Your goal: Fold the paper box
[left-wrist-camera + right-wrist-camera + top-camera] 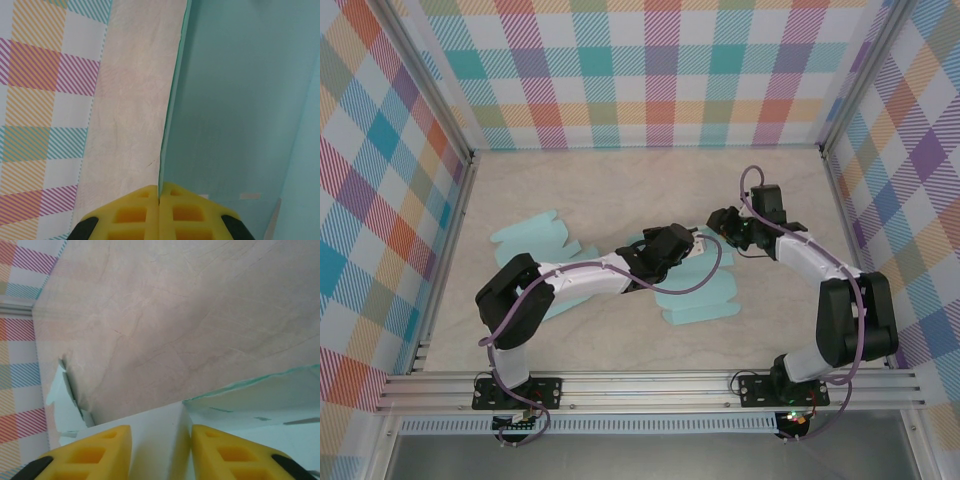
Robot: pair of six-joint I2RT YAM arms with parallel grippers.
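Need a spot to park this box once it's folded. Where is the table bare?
Bare: the table's far strip along the back wall, and the near right corner. Crowded: the middle, where both arms meet over the box, and left, with the flat sheet.

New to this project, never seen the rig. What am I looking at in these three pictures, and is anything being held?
The overhead picture shows two robot arms bolted at the near edge of a table walled with plaid cloth. On it lies a flat teal paper box, to be folded up. The other two pictures come from cameras on each arm's wrist; the yellow blocks are that arm's own fingers. The left gripper is shut, pinching the thin edge of a teal panel of the box. The right gripper has a pale flap between its fingers with gaps on both sides, so it is not gripping yet.
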